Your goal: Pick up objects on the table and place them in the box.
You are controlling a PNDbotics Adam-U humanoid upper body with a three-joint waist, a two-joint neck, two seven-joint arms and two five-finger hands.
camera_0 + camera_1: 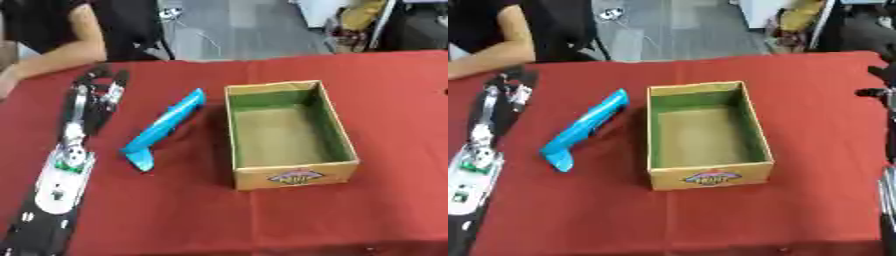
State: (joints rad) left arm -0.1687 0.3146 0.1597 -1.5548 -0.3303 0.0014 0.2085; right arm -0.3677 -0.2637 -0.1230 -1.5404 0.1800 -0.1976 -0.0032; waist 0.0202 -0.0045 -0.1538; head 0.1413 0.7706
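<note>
Cardboard box (294,177) sits nearest on the red tablecloth (175,210), open top, nothing visible inside (green inner walls, logo on the front). Blue toy airplane (164,129) lies just left of the box, apart from it, nose pointing far-right. Left hand (99,92) is further left and slightly beyond, fingers straight and slightly spread, not touching the airplane. Right hand (883,87) barely shows at the right edge; cannot tell its fingers.
</note>
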